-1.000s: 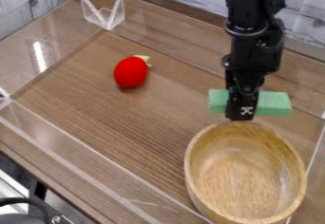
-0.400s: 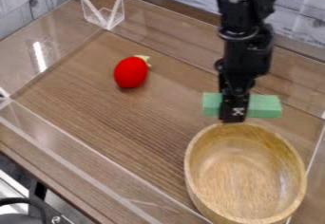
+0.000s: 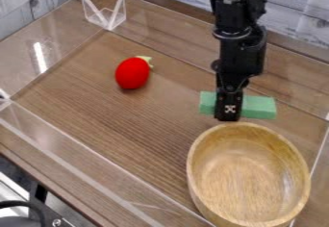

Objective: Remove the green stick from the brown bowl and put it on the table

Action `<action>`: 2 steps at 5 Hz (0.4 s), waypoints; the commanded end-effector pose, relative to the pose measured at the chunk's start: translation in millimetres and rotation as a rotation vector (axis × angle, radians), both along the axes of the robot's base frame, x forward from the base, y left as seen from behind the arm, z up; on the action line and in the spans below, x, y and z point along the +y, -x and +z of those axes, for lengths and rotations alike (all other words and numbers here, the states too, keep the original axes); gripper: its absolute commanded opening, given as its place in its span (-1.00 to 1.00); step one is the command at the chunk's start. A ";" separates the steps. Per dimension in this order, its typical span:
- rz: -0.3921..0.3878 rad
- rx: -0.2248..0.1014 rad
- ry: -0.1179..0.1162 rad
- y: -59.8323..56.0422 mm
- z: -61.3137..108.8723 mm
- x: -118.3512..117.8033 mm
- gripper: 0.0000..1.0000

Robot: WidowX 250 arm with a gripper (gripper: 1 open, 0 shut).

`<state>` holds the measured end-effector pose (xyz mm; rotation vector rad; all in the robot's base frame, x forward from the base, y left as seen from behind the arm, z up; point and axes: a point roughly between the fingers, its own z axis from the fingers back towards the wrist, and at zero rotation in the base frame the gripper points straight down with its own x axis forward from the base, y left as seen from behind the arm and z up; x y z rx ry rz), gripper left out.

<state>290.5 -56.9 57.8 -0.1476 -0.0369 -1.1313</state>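
The green stick (image 3: pixel 259 106) is a flat green bar held level just above the table (image 3: pixel 115 125), behind the far rim of the brown bowl (image 3: pixel 249 177). My gripper (image 3: pixel 228 113) points straight down and is shut on the green stick near its left half, so the black fingers cover part of it. The bowl stands at the front right with nothing inside it.
A red round fruit (image 3: pixel 131 73) lies on the table at the left of the arm. Clear acrylic walls (image 3: pixel 52 48) run around the table's edges, with a clear bracket (image 3: pixel 103 12) at the far left corner.
The gripper has carried the green stick a little to the left and lower, away from the right wall and closer to the tabletop. The bowl and the fruit have not moved.
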 end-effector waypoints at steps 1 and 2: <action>-0.054 -0.074 0.011 -1.6 27.6 -5.5 -1.00; -0.063 -0.075 0.012 1.5 36.2 -12.7 -1.00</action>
